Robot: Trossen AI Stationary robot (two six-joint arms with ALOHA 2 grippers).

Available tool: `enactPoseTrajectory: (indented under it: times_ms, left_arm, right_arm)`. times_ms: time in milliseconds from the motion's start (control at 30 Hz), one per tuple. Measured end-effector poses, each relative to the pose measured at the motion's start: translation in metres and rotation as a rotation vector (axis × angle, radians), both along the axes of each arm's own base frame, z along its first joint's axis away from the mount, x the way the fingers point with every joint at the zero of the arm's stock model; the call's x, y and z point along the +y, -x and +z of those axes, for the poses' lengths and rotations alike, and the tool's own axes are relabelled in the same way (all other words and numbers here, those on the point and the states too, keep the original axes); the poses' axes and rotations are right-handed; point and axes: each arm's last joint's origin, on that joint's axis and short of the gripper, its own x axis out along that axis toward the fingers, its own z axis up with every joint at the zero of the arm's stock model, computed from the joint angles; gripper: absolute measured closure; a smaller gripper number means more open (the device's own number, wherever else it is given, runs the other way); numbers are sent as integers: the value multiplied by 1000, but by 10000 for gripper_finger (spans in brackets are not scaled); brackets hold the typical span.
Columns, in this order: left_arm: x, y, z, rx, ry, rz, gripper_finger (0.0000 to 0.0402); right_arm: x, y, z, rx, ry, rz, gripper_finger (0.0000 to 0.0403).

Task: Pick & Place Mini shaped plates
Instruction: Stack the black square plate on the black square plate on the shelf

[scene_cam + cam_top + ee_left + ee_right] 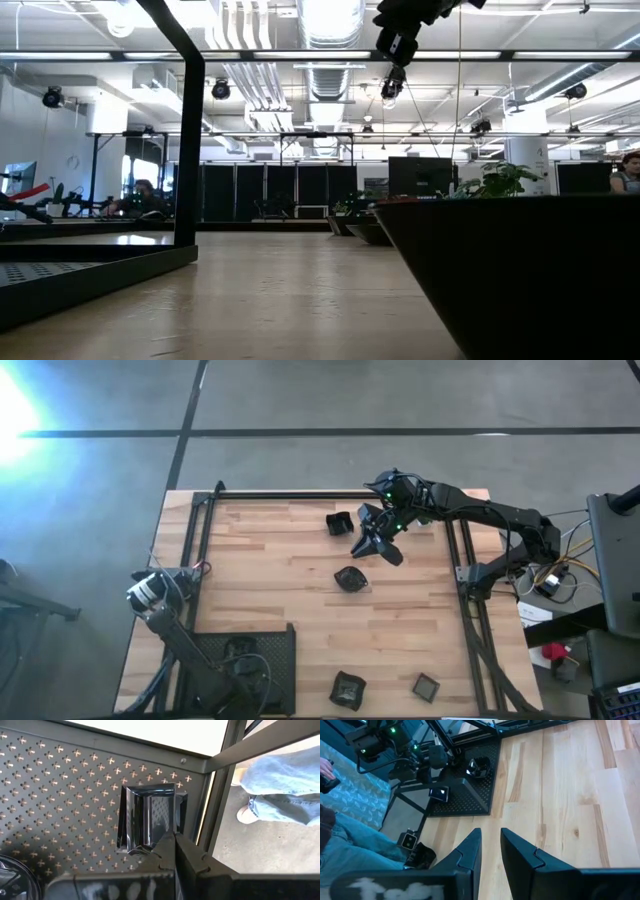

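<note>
Four mini shaped plates [351, 578] lay loose on the table [270, 560] from above, one near the far edge, one mid-table and two along the near edge, while the right gripper [375, 540] hung over the far pair and the left gripper [240, 672] sat over the black mesh tray [282, 650]. At table level, little showed but a dark dish wall filling the near right and the right arm high overhead. Off the left wrist, a square plate [147, 817] was held by its wall over the mesh in tightly closed fingers [172, 855], and off the right wrist two narrowly parted fingers [470, 850] gripped nothing over bare wood — so judged barely begun, most still to place.
</note>
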Motion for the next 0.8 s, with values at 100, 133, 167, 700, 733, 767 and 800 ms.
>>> enactPoseTrajectory:
  times_ms: [100,133,167,700,733,767,800]
  left_arm:
    - [0,0,0,3,6,9,401]
    - [0,0,0,3,6,9,401]
    - [0,0,0,3,6,10,401]
    - [0,-2,2,10,36,5,401]
    - [0,-2,2,9,38,6,401]
    - [0,-2,2,9,38,6,401]
    - [0,-2,2,9,38,6,401]
  right_arm:
    - [0,0,0,0,0,0,335]
    - [0,0,0,0,-1,0,335]
    - [0,0,0,0,-1,0,335]
    - [0,0,0,10,-18,-10,335]
    - [0,0,0,10,-18,-10,335]
    - [0,0,0,10,-18,-10,335]
    - [0,0,0,10,-18,-10,335]
